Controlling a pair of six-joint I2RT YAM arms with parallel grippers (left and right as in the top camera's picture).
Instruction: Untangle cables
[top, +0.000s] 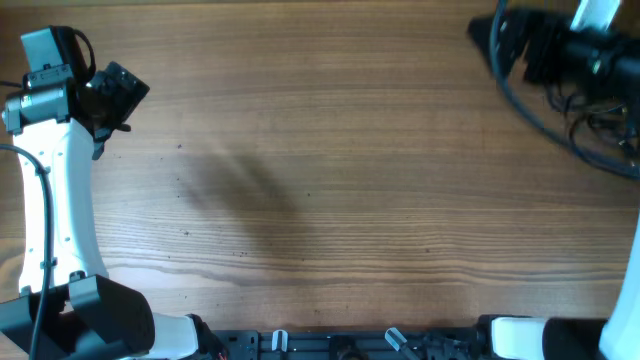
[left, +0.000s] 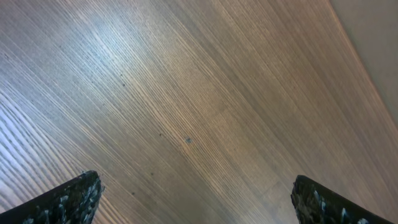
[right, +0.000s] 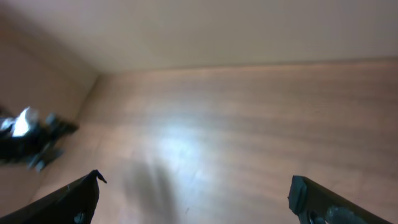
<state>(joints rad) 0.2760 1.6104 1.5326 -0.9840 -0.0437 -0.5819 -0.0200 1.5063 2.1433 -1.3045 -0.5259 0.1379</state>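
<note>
Cables (top: 592, 128) lie loosely tangled on the table (top: 330, 180) behind the right gripper (right: 196, 193), outside its wide-spread fingers. The left gripper (left: 196, 199) is also spread wide, over wood.

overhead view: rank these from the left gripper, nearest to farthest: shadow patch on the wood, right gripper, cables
From the left gripper, jaws open:
1. Shadow patch: left of centre, closest by a clear margin.
2. Right gripper: top right, jaws open.
3. Cables: thin black tangle at the right edge, beyond that gripper.
</note>
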